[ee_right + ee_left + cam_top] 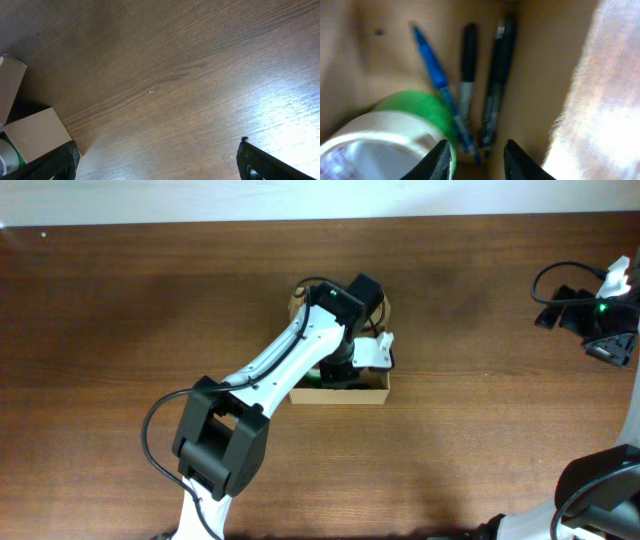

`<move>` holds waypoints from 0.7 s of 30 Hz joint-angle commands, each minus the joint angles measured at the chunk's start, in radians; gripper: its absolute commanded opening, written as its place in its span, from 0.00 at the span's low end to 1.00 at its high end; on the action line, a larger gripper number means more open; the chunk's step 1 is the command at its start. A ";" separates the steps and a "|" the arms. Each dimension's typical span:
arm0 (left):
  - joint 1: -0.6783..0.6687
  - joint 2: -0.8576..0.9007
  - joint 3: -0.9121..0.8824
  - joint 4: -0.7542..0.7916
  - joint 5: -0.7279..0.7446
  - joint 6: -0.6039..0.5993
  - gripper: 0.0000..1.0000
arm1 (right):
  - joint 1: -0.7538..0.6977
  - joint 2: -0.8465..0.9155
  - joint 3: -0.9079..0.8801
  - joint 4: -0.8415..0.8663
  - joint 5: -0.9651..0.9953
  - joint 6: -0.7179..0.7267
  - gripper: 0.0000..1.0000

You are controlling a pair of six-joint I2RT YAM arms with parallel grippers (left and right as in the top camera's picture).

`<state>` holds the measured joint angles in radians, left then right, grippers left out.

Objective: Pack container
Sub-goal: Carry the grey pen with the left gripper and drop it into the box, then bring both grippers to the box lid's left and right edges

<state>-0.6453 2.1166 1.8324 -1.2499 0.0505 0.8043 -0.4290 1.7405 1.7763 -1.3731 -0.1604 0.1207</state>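
Note on table (480,430) the container (350,395) at middle, long axis left to right, left gripper (476,150) down over it, 2 fingers (440,155) parted on nothing, tape roll (390,135) just beside, pens (468,65) ahead lengthwise; right gripper (157,150) well apart, wide open, so less near.

Overhead, the left arm (290,358) hides most of the box (345,394). In the left wrist view the pens (468,65) are blurred, and the tape roll (380,142) is cut off bottom-left.

One container (345,394), one blue pen (436,75), two dark pens (468,57), two tape rolls (385,132).
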 commanded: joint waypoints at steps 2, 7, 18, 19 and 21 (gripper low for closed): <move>0.000 -0.109 0.089 -0.003 -0.126 -0.109 0.39 | -0.003 0.005 -0.005 0.001 -0.009 0.000 0.99; 0.037 -0.284 0.108 0.013 -0.242 -0.205 0.49 | -0.003 0.005 -0.005 0.001 -0.009 0.000 0.99; 0.564 -0.415 0.077 0.128 -0.034 -0.532 0.47 | -0.003 0.005 -0.005 0.107 0.001 0.005 0.99; 0.618 -0.397 0.066 0.139 0.069 -0.531 0.45 | -0.003 0.005 -0.005 0.123 -0.019 0.012 0.99; 0.688 -0.351 0.059 0.141 0.202 -0.531 0.37 | -0.003 0.005 -0.005 0.133 -0.063 0.032 0.99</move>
<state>-0.0269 1.6974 1.9259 -1.1080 -0.0036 0.3405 -0.4290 1.7405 1.7763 -1.2491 -0.1696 0.1284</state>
